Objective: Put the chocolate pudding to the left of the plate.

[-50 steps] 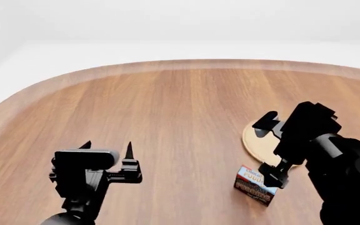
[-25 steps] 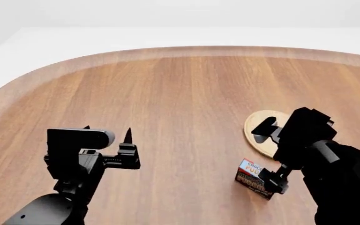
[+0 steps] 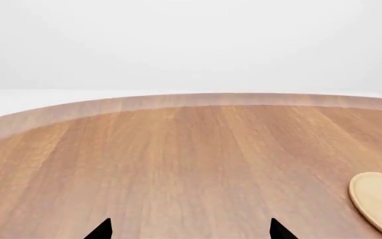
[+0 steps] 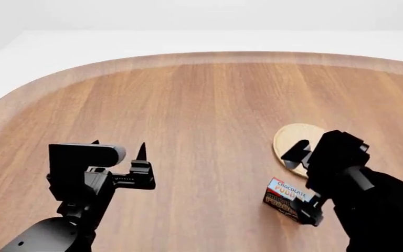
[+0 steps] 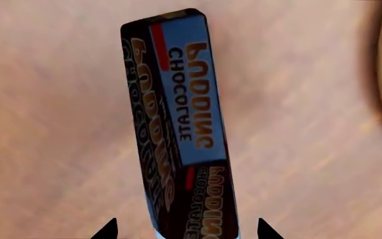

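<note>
Squarely between the right jaws — the chocolate pudding [image 5: 181, 129].

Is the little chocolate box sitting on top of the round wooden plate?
No, the chocolate pudding stands on the bare table, beside the plate.

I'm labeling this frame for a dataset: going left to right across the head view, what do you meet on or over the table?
Left gripper → chocolate pudding → plate, with the right arm's black bulk furthest right. The pudding and plate overlap somewhat in horizontal span, so their order is close.
</note>
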Robot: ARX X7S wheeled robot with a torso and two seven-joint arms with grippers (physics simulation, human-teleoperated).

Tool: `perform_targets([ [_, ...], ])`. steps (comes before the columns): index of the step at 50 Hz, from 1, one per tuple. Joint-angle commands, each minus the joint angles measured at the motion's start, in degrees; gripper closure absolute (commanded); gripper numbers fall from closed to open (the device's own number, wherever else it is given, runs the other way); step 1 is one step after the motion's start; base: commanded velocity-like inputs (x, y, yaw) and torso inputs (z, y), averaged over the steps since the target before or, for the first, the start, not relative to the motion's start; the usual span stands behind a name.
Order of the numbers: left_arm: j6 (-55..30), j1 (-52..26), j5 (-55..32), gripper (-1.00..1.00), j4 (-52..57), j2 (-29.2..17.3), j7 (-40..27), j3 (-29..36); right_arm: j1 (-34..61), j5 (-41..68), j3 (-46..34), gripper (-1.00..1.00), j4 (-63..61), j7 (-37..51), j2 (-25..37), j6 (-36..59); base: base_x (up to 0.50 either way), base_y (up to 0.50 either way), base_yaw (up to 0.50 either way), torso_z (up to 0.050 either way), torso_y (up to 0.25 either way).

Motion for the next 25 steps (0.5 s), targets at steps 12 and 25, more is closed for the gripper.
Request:
perform_targets([
  [12,0.8,0.37,-0.32,-1.0,-0.14,-0.39,0.02,0.03,-1.64,-1.3,0.97,-1.0,0.02,1.93,-0.26,1.44,0.0,0.0,0.0,0.0,0.0],
  [25,1.24,0.76,-0.52,-1.0,-0.2,-0.67,0.0,-0.02,-1.36,-0.91,3.92,-1.0,0.02,5.73,-0.75,1.13,0.0,0.0,0.0,0.0,0.0],
])
